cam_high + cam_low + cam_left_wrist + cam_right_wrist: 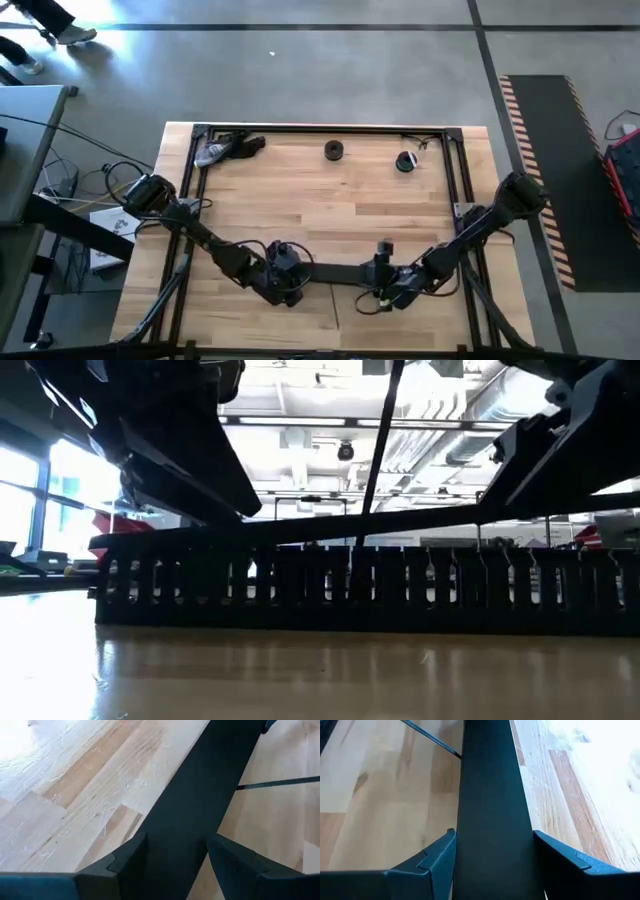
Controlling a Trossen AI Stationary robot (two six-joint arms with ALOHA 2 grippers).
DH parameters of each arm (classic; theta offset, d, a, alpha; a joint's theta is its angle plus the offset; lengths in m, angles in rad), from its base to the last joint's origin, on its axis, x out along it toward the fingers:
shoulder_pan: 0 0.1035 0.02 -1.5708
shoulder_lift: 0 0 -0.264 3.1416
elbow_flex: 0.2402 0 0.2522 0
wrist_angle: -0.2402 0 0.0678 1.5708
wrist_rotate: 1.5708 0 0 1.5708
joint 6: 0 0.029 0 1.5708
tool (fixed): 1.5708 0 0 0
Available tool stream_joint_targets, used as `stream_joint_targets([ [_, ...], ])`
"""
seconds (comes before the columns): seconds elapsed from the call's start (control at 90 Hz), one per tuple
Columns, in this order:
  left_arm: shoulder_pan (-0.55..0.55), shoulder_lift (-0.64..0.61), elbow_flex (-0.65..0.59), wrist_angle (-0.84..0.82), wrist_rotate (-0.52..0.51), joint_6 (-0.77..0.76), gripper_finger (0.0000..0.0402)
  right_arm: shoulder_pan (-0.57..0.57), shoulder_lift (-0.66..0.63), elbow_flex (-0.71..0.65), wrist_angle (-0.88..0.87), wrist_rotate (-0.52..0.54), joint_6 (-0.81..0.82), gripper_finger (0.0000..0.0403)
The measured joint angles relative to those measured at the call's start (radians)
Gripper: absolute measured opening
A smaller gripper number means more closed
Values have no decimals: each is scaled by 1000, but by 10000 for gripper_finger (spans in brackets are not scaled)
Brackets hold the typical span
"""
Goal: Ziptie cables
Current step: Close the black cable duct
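Observation:
A long flat black bar (338,270) runs left to right near the table's front edge. My left gripper (296,268) is on its left end and my right gripper (380,270) on its right end. In the low view this bar (400,520) slopes just above a black slotted channel (360,588), which stands on the table on its long underside. A thin dark strip (280,782) crosses beside the bar and also shows in the right wrist view (430,739). Cables are in view along the arms. My left gripper (175,862) pinches the flat bar's two long edges (172,832) between its two fingers, near the bar's left end. The fingers lie across the bar. My right gripper (495,857) pinches the bar's two long edges (492,820) in the same way, near its right end, with the fingers across it. The bar runs straight ahead between the fingers above the wood.
At the table's far side lie a grey-and-black tool (222,150), a black round piece (333,150) and a dark round piece with white (405,162). A black frame (320,128) borders the table. Bare wood lies between these and the arms.

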Motion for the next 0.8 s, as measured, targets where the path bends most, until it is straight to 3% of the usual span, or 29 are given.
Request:
stream_joint_targets([
  [0.411, 2, -54, 0, 2, 9, 8, 192, 16, 0, 48, 19, 29, -87, 210],
  [0.644, 2, -98, 0, -2, 0, 36, 192, 15, 0, 48, 3, 43, -46, 209],
  [0.8, 1, -93, 0, -5, 51, 21, 192, 14, 0, 47, -19, 29, -10, 209],
])
